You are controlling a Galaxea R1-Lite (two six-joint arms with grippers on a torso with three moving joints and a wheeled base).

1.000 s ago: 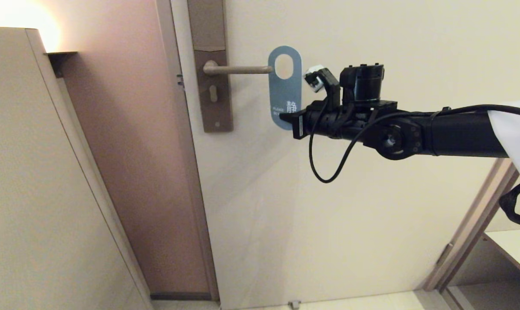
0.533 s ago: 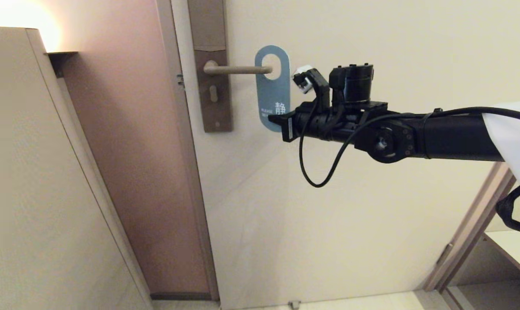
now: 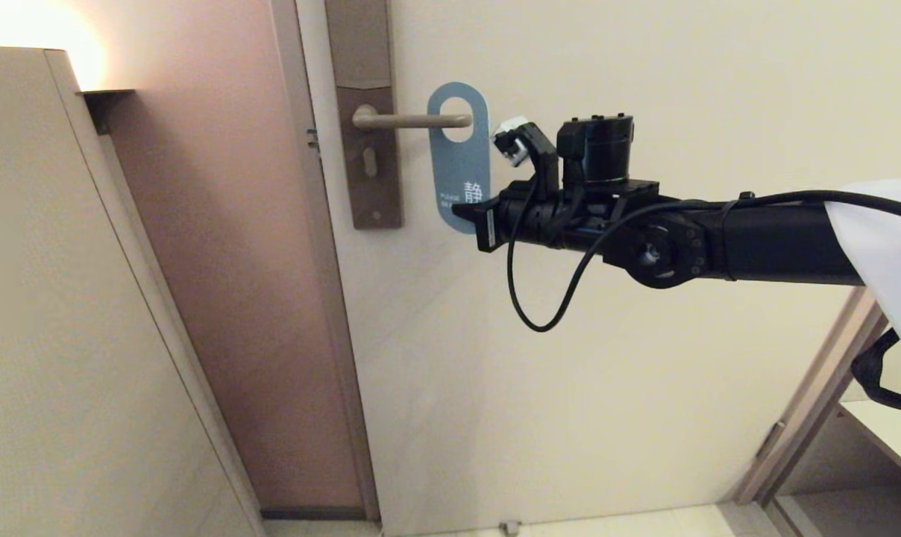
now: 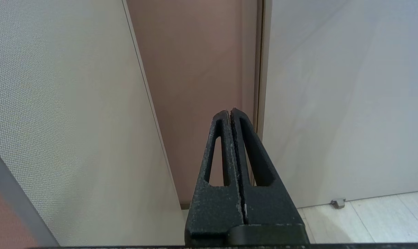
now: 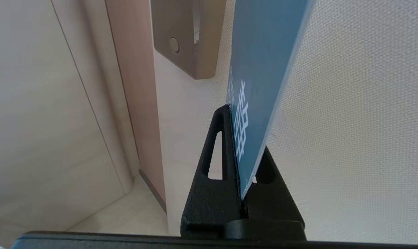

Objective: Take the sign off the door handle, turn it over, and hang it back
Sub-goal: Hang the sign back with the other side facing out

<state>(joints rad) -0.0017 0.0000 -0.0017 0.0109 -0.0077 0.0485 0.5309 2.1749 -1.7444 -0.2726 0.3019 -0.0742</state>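
Head view: right gripper (image 3: 467,211) pinches blue sign (image 3: 459,156) ("PLEASE", partly hidden).

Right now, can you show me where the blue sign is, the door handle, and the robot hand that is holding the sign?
sign (image 3: 459,168), head view, on its blue face below the oval hole.
door handle (image 3: 409,119), head view, on the middle of the lever.
right gripper (image 5: 243,162), right wrist view, at the fingertips shut on the sign's lower end.

My head camera looks forward from well back of my right gripper (image 3: 471,214). My right wrist camera sits close behind its fingers, sharing the sign (image 5: 261,69) and backplate (image 5: 186,38). My left wrist camera faces the door's lower edge.
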